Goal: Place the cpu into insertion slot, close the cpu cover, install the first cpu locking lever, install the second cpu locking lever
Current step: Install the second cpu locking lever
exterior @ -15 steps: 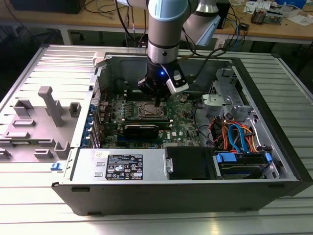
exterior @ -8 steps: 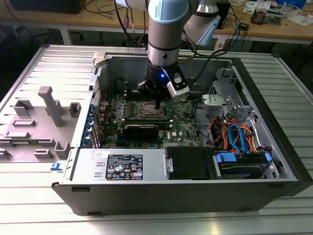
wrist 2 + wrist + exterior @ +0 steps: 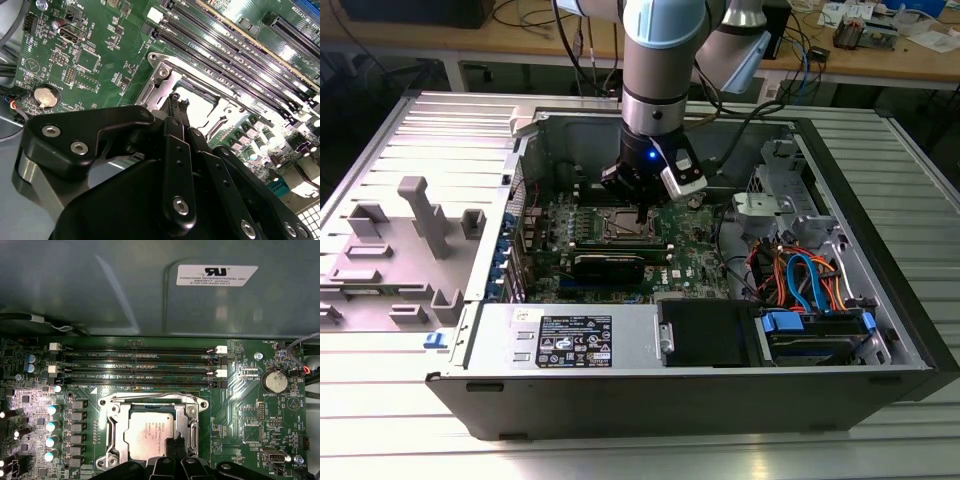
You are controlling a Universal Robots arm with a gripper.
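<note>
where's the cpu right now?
The cpu sits in the insertion slot on the motherboard, framed by the cpu cover, just below the memory slots in the first wrist view. The gripper is right at its edge.

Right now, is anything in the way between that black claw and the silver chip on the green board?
Nothing visible stands between them. The gripper hangs just above the cpu, which already sits in the insertion slot with the cpu cover framing it. In the first wrist view, the fingertips reach the chip's edge; whether they touch it is unclear.
</note>
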